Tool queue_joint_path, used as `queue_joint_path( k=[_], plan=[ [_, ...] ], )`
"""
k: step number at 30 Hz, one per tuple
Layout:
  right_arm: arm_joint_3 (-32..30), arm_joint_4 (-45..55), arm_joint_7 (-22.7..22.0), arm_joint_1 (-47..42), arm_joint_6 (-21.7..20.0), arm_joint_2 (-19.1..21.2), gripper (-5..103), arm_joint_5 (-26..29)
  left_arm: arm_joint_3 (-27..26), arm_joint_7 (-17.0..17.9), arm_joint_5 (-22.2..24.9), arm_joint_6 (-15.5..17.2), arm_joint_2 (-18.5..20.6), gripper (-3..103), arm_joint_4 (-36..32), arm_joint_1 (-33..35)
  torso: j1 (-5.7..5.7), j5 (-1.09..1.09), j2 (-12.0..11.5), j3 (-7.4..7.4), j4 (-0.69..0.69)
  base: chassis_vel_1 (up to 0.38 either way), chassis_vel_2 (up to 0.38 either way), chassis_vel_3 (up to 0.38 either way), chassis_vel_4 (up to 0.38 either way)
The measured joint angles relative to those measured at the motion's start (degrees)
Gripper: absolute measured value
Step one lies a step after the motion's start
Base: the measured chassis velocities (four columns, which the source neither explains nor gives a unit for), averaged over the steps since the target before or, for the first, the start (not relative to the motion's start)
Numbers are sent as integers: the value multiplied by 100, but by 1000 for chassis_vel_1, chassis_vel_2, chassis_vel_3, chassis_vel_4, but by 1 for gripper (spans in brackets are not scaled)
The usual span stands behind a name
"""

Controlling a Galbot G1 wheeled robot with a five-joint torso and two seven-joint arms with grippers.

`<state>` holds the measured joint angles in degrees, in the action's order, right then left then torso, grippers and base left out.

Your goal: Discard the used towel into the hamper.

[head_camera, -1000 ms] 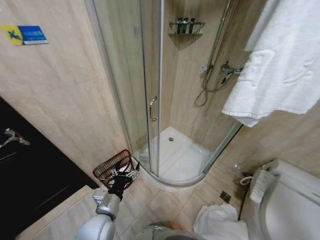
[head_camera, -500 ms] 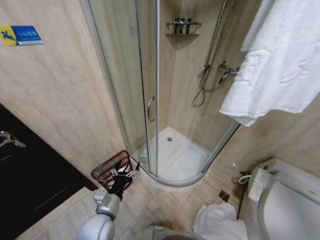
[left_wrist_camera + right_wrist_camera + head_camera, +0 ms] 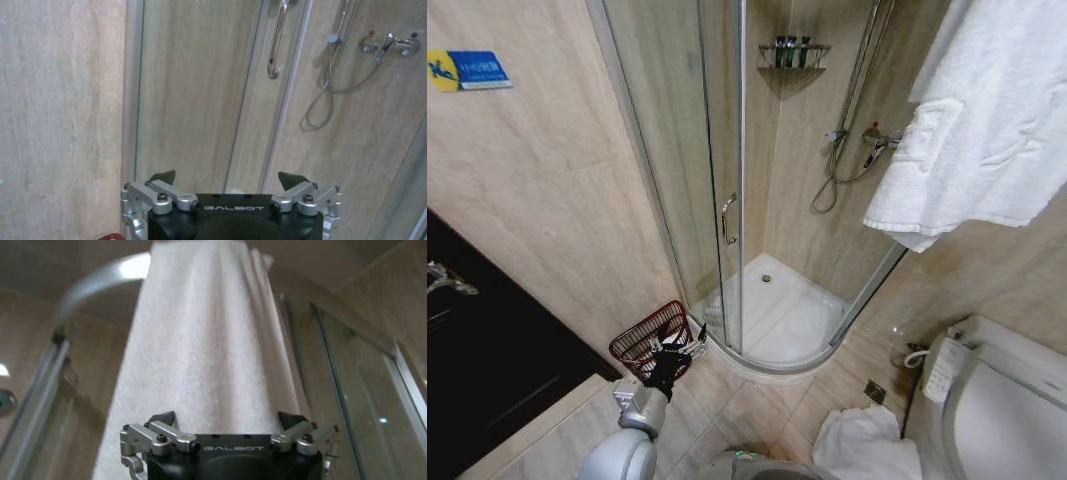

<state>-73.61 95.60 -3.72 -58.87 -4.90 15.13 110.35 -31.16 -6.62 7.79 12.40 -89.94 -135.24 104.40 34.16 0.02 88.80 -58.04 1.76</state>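
A crumpled white towel (image 3: 864,447) lies on the floor tiles beside the toilet. Another white towel (image 3: 987,120) hangs high over the shower's top rail. In the right wrist view a hanging white towel (image 3: 207,350) is straight ahead of my open right gripper (image 3: 227,417), apart from it. The hamper (image 3: 649,336), a dark reddish wire basket, stands on the floor against the wall just left of the shower door. My left gripper (image 3: 677,350) is held over the hamper's near rim. In the left wrist view the left gripper (image 3: 228,177) is open and holds nothing.
A curved glass shower enclosure (image 3: 727,200) with a white tray (image 3: 777,315) stands ahead. The toilet (image 3: 1002,410) fills the lower right. A dark door (image 3: 487,370) is at the left. Open floor tiles (image 3: 747,405) lie between hamper and floor towel.
The head camera has shifted a little, so the whole picture has slid slightly. The left arm, hamper and towels hold their places.
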Motion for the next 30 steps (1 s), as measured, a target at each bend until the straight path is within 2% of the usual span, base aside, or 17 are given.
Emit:
queue_joint_path(
  k=[4,7,8,10,12,15,16,19,20,22,24,25,26,27,28,29,30],
  plan=[
    [-299,-249,-32,-366,-94,271,101,51,0,0,0,0,0,100,0,0,0,0,0,0,0,0,0,0,0],
    [-600,-521,-37,-790,-95,612,94,52,0,0,0,0,2,100,0,0,0,-5,0,0,0,0,0,0,0],
    [-600,-521,-37,-790,-95,612,94,52,0,0,0,0,2,100,0,0,0,-5,0,0,0,0,0,0,0],
    [-832,-826,-62,-1188,-111,1010,91,20,0,0,0,0,0,100,0,0,1,-5,0,0,3,0,0,0,0],
    [-851,-875,-69,-1233,-117,1063,91,-2,0,0,0,0,0,100,0,0,1,-5,0,0,3,0,0,0,0],
    [-902,-1065,-133,-1381,-155,1239,76,-151,0,0,0,0,0,100,0,0,1,-1,0,0,2,0,0,0,0],
    [-902,-1065,-133,-1381,-155,1239,76,-151,0,0,0,0,0,100,0,0,1,-1,0,0,2,0,0,0,0],
    [-860,-1023,-204,-1355,-180,1239,58,-220,0,0,0,0,0,100,0,0,0,-1,0,0,0,0,0,0,0],
    [-860,-1023,-204,-1355,-180,1239,58,-220,0,0,0,0,0,100,0,0,0,-1,0,0,0,0,0,0,0],
    [-789,-958,-206,-1286,-179,1215,47,-274,0,0,0,0,0,100,0,0,0,-1,0,0,0,0,0,0,0],
    [-778,-945,-206,-1272,-178,1212,47,-281,0,0,0,0,0,100,0,0,0,-1,0,0,0,0,0,0,0],
    [-775,-940,-206,-1269,-174,1212,41,-286,0,0,0,0,0,100,0,0,0,-2,0,0,0,0,0,0,0],
    [-772,-938,-205,-1268,-164,1216,41,-299,0,0,0,0,0,100,0,0,0,-3,0,0,0,0,0,0,0],
    [-772,-938,-197,-1269,-145,1219,31,-308,0,0,0,0,0,100,0,0,0,-3,0,0,1,0,0,0,0],
    [-769,-937,-175,-1272,-113,1218,25,-314,0,0,0,0,0,100,0,0,0,-3,0,0,0,0,0,0,0],
    [-769,-937,-175,-1272,-113,1218,25,-314,0,0,0,0,0,100,0,0,0,-3,0,0,0,0,0,0,0],
    [-763,-932,-143,-1274,-80,1213,20,-328,0,0,0,0,0,100,0,0,0,-3,0,0,1,0,0,0,0]
  ],
)
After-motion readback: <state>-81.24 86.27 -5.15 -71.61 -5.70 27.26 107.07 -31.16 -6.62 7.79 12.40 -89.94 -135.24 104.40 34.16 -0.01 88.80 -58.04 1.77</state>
